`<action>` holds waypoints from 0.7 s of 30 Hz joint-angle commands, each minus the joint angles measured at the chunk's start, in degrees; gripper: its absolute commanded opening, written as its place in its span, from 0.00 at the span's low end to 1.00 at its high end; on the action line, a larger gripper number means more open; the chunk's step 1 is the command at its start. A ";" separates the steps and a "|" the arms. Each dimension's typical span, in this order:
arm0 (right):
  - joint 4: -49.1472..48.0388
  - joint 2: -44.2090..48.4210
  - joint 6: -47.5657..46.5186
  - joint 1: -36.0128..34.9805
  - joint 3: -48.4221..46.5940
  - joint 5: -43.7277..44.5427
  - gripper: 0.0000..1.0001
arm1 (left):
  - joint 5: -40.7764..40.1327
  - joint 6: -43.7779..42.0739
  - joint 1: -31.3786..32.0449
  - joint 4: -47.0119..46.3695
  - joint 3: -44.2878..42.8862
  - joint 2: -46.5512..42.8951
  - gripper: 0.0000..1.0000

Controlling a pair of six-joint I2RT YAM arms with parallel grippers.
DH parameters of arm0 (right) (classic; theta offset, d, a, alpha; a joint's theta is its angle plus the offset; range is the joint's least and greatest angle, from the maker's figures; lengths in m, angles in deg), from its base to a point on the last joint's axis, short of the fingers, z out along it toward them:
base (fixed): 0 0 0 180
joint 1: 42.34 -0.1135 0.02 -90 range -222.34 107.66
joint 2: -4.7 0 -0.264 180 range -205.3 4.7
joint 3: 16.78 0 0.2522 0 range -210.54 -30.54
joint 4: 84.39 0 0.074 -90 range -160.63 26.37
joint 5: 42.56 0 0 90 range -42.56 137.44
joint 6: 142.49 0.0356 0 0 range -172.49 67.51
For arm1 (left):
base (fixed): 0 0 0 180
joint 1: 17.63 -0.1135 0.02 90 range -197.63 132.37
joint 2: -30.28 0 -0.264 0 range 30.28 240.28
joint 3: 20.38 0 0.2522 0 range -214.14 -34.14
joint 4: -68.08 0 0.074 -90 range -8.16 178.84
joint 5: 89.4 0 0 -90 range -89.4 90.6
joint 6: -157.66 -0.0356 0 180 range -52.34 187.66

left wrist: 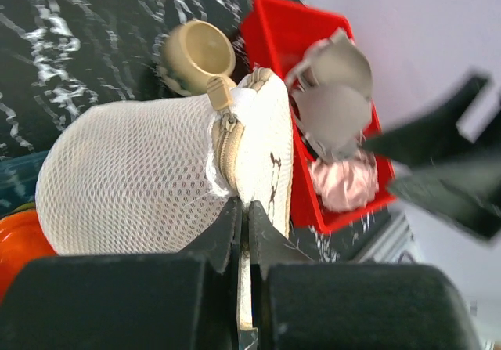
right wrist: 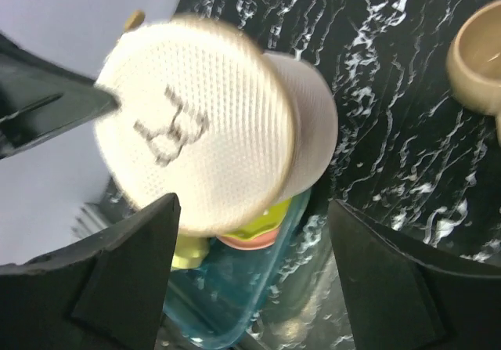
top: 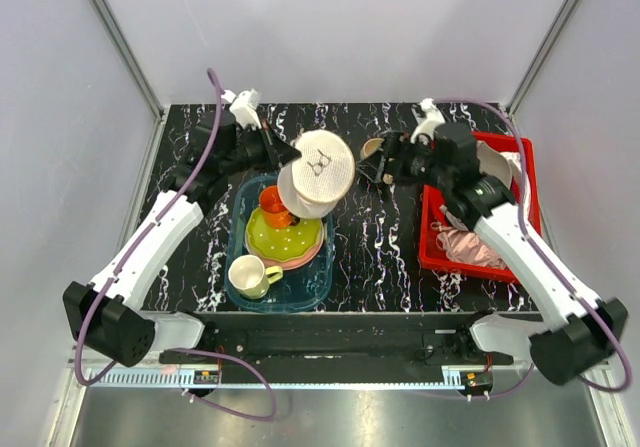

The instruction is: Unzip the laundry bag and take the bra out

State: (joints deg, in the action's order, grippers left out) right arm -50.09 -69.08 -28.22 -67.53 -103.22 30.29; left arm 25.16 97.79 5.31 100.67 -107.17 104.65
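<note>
Bag (top: pixel 318 172) hung over the tray (top: pixel 310 287), left of centre. Left gripper (left wrist: pixel 243 207) was clamped on its seam below the zip (left wrist: pixel 227 142), which was closed. Right gripper (right wrist: pixel 252 209) gaped just right of the bag. Step: unzipping, not begun. Next, the right jaws need the pull tab (left wrist: pixel 220 93). Bra unseen, presumably inside. Tray held plates (top: pixel 290 239), cup (top: pixel 273 205) and mug (top: pixel 250 277); the red bin (top: pixel 428 242) held garments (top: pixel 470 247).

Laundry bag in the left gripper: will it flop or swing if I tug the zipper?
Likely stiffish: the laundry bag holds its dome though the left gripper pinches only one edge. Probably light, being mesh. Held at that point, it may swing when the zipper tab is tugged.
</note>
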 commanded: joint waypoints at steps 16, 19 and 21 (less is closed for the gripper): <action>-38.97 -3.99 47.15 -9.79 15.99 -3.42 0.90 | -28.51 33.15 0.18 -14.43 12.56 -15.04 0.00; -44.00 -5.84 50.69 -10.32 17.49 -1.85 0.85 | -29.04 32.72 0.18 -14.00 13.27 -16.18 0.00; -44.09 -6.38 51.22 -11.10 17.05 -1.31 0.73 | -29.22 31.57 0.18 -13.91 13.62 -16.88 0.00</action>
State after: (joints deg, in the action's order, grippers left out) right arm -85.00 -74.65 16.72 -77.46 -85.39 28.17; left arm -1.77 129.61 5.36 91.33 -92.73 91.05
